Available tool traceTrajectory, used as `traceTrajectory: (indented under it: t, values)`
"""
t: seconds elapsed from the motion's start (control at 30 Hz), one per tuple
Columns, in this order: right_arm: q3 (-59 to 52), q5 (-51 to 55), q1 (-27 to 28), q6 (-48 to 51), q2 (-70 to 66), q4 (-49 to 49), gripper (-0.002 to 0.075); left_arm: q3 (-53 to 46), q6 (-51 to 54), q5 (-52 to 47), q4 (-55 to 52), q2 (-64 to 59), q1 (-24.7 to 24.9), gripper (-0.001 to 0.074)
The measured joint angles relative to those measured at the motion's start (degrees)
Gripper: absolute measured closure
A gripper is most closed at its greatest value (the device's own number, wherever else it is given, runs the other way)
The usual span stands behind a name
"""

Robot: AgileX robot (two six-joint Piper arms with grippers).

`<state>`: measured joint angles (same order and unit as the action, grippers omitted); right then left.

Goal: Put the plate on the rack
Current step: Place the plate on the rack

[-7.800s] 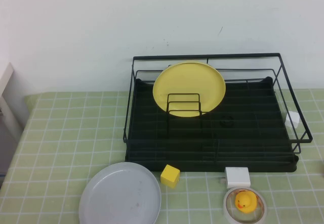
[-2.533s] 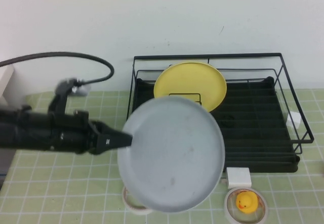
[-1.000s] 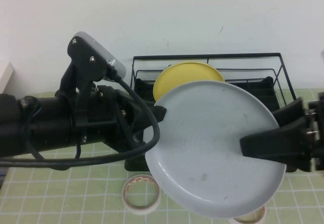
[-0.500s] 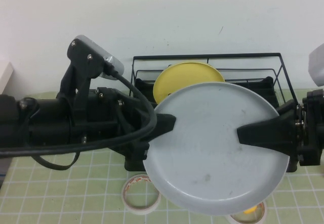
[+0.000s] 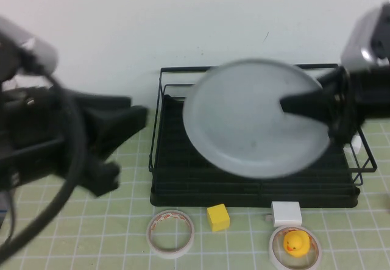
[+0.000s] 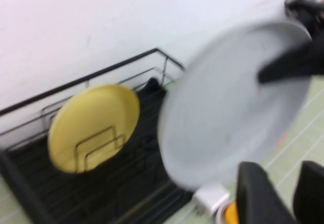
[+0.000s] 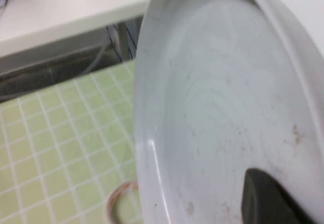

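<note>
The light grey-blue plate (image 5: 253,124) hangs tilted in the air over the black wire rack (image 5: 183,191). My right gripper (image 5: 289,105) is shut on the plate's right rim. One finger (image 7: 268,198) lies across the plate's face (image 7: 217,107). My left gripper (image 5: 131,120) is open and empty, off the plate, left of the rack. Its fingers (image 6: 255,193) stand apart with only table between them. In the left wrist view the plate (image 6: 233,97) floats beside a yellow plate (image 6: 93,125) standing in the rack (image 6: 101,72). In the high view the grey plate hides the yellow one.
In front of the rack lie a tape roll (image 5: 172,232), a yellow cube (image 5: 218,216), a white adapter (image 5: 286,213) and a yellow duck (image 5: 296,243) on a round ring. A small white object (image 5: 352,143) sits at the rack's right side.
My left gripper has let go of the plate and drawn back to the left. My right gripper has carried the plate up and back over the rack.
</note>
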<state>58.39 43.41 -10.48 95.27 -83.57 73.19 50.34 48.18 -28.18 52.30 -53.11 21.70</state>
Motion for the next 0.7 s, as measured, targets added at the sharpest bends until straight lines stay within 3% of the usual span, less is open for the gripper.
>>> traceTrajectory:
  t: [0.1, 0.2, 0.4, 0.7]
  values:
    - [7.4, 3.1, 0.0, 0.2, -4.9, -1.0, 0.0588, 0.0, -10.6, -3.5, -11.7, 3.3, 0.0, 0.0666]
    - [16.1, 6.9, 0.0, 1.5, -9.8, -3.4, 0.0588, -0.8, -23.1, -7.8, -24.4, 5.6, 0.0, 0.0714]
    - [28.8, 9.9, 0.0, 6.3, -17.3, -6.0, 0.0588, -10.3, -43.3, -8.9, -40.3, 12.4, 0.0, 0.0731]
    - [39.5, 7.4, 0.0, 12.6, -27.1, -6.1, 0.0588, -28.0, -59.0, 0.4, -43.2, 31.0, 0.0, 0.0735]
